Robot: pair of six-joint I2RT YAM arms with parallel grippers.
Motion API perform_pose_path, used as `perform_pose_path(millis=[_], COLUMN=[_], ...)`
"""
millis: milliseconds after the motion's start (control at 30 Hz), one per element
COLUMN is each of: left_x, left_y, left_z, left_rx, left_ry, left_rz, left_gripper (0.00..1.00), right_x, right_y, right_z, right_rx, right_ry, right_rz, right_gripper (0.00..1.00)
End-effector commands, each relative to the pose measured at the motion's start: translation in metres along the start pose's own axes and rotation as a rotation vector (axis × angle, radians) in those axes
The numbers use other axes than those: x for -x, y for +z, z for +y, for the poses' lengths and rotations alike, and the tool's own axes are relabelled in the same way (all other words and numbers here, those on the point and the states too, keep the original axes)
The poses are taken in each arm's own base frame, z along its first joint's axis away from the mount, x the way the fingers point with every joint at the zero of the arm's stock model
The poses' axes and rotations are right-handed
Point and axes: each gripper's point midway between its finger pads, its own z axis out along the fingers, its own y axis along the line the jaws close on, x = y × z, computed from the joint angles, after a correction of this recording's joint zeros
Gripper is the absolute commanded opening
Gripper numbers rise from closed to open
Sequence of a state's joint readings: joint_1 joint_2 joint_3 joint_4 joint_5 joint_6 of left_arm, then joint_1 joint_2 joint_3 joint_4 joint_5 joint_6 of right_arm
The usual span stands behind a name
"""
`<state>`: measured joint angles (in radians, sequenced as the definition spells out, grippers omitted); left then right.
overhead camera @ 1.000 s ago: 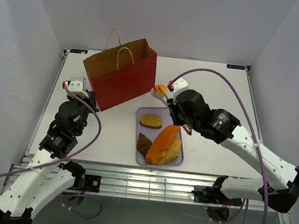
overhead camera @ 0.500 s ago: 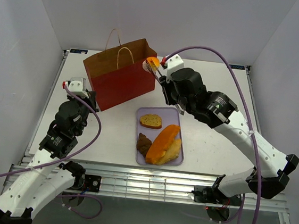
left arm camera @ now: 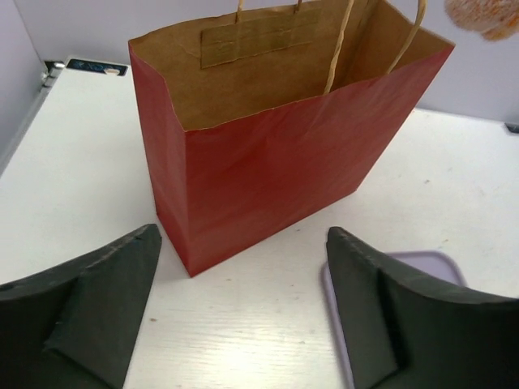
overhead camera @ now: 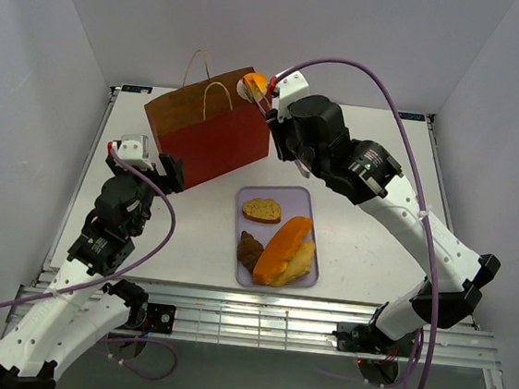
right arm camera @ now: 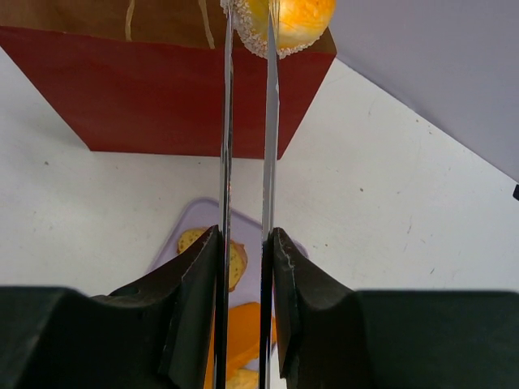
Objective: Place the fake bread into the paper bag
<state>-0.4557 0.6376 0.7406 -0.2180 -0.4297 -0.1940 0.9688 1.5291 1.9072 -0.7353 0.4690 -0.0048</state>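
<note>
The red paper bag (overhead camera: 210, 148) (left arm camera: 276, 162) (right arm camera: 162, 105) stands upright and open at the back of the table. My right gripper (overhead camera: 278, 122) (right arm camera: 243, 235) is shut on a pair of metal tongs (right arm camera: 226, 146). The tongs pinch an orange sugared piece of fake bread (overhead camera: 253, 86) (right arm camera: 284, 20) (left arm camera: 485, 14) above the bag's right top corner. More fake bread lies on the lavender tray (overhead camera: 241, 197) (left arm camera: 422, 263): a toast slice (overhead camera: 262, 210), a dark brown piece (overhead camera: 250, 249) and an orange loaf (overhead camera: 283, 250). My left gripper (overhead camera: 164, 171) (left arm camera: 243, 243) is open and empty, near the bag's near-left corner.
White walls close in the table on three sides. The bag's two cord handles (overhead camera: 216, 92) stick up over its mouth. A metal rail (overhead camera: 257, 310) runs along the table's near edge by the arm bases.
My right arm has carried the tongs and the orange piece from beside the tray's far end up and left to the bag's top corner. My left gripper's jaws have spread open.
</note>
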Motion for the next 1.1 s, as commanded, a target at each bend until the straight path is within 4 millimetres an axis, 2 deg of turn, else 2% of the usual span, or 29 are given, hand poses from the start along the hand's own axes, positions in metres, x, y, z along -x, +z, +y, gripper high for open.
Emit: perform_pose_path(millis=[0, 400, 667, 1067], left_x=[0.004, 0.004, 0.005, 0.006], left_y=[-0.003, -0.004, -0.005, -0.005], left_z=[-0.001, -0.003, -0.003, -0.003], left_rx=[-0.006, -0.016, -0.018, -0.022], left_ry=[-0.017, -0.021, -0.026, -0.029], left_rz=[-0.015, -0.015, -0.019, -0.023], left_gripper=[0.97, 0.98, 0.98, 0.98], right_x=[0.037, 0.055, 0.072, 0.070], right_y=[-0.002, 0.002, 0.018, 0.049], right_z=[-0.006, -0.013, -0.012, -0.006], right_rx=[-0.017, -0.038, -0.052, -0.046], right_ry=[0.020, 0.015, 0.006, 0.006], right_rz=[-0.106, -0.141, -0.174, -0.177], right_gripper=[0.08, 0.09, 0.09, 0.09])
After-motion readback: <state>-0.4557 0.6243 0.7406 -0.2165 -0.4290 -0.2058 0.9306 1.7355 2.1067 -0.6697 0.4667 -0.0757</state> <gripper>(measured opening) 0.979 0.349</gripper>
